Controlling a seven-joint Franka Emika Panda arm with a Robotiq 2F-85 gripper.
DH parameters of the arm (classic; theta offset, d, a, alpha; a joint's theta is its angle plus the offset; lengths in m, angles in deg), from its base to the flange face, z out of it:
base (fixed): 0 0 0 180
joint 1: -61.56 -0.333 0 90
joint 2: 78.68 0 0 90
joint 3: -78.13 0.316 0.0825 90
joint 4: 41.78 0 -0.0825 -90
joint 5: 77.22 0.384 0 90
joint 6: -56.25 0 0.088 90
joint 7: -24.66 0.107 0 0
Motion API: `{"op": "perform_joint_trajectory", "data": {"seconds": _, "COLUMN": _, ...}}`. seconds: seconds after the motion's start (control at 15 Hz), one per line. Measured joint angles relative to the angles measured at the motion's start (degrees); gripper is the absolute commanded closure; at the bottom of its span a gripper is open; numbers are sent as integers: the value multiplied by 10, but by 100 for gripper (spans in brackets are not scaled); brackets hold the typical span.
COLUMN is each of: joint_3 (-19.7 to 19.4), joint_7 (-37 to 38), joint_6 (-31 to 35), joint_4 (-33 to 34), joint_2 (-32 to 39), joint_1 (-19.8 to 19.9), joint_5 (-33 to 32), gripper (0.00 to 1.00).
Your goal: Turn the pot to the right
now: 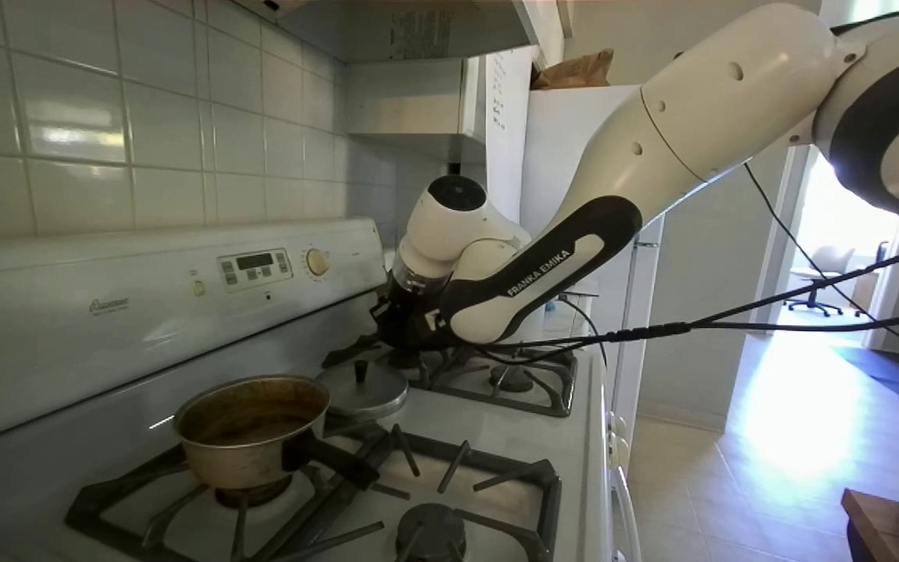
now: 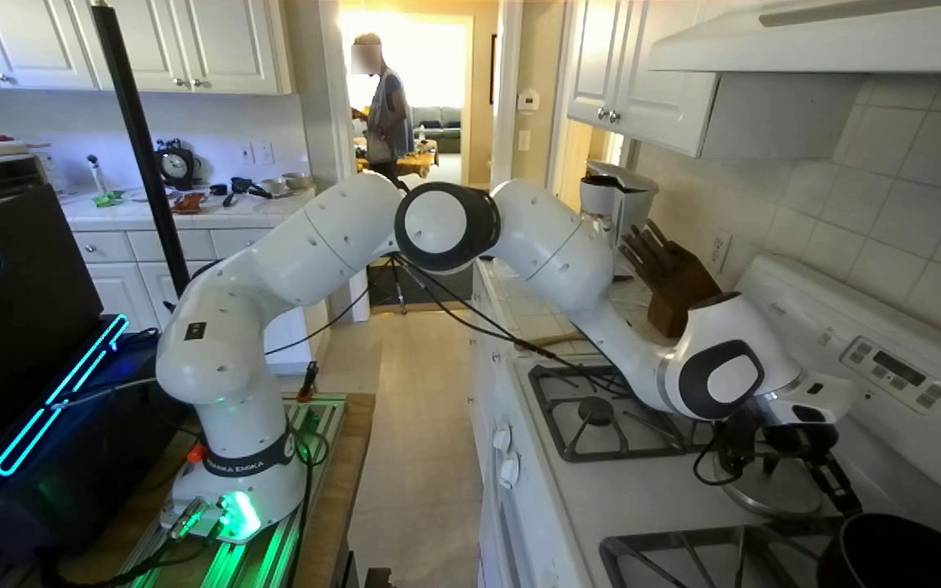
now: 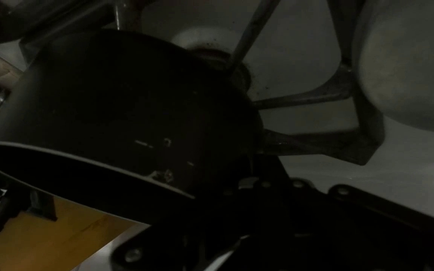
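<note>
Gripper [image 3: 217, 209] is sitting at the rim of the black pot [image 3: 123, 98], its jaws blending into shadow in the wrist view; they're clenching the rim. Black pot is standing toward the back of a grate [image 3: 315, 145], filling most of the wrist view's left side; in an exterior view it's running off the bottom right corner. Arm [image 1: 629, 176] is stretching over the stove [image 1: 481, 425] and bending down to the black pot, cables [image 1: 648, 334] hanging off it. Metal lid [image 1: 375, 394] is lying near the black pot, between the 2 grates, black knob [image 1: 360, 370] facing up. Tan pot [image 1: 235, 466] is resting at the back of the 2nd grate [image 1: 552, 503], brown inside, black handle [image 1: 332, 459] pointing toward the stove's front. Control panel [image 1: 254, 265] is running along the stove's back. Further out: knife block [image 2: 680, 286] is standing on the counter [image 2: 524, 306] past the stove, 1 person [image 2: 389, 122] is standing in the background, arm base [image 2: 270, 486] is showing green light on a wood-topped table [image 2: 345, 457] across from the stove.
</note>
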Motion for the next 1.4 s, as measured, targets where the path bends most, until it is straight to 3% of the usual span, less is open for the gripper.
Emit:
{"op": "perform_joint_trajectory", "data": {"seconds": 0.67, "joint_3": 108, "joint_7": -36, "joint_6": -76, "joint_4": -17, "joint_2": -64, "joint_1": 25, "joint_5": 1, "gripper": 100}}
{"op": "perform_joint_trajectory", "data": {"seconds": 0.73, "joint_3": 113, "joint_7": -37, "joint_6": -96, "joint_4": -20, "joint_2": -80, "joint_1": 26, "joint_5": 1, "gripper": 74}}
{"op": "perform_joint_trajectory", "data": {"seconds": 0.87, "joint_3": 127, "joint_7": -55, "joint_6": -152, "joint_4": -22, "joint_2": -113, "joint_1": 35, "joint_5": 1, "gripper": 67}}
{"op": "perform_joint_trajectory", "data": {"seconds": 1.4, "joint_3": 213, "joint_7": -196, "joint_6": -443, "joint_4": -24, "joint_2": -264, "joint_1": 121, "joint_5": 3, "gripper": 10}}
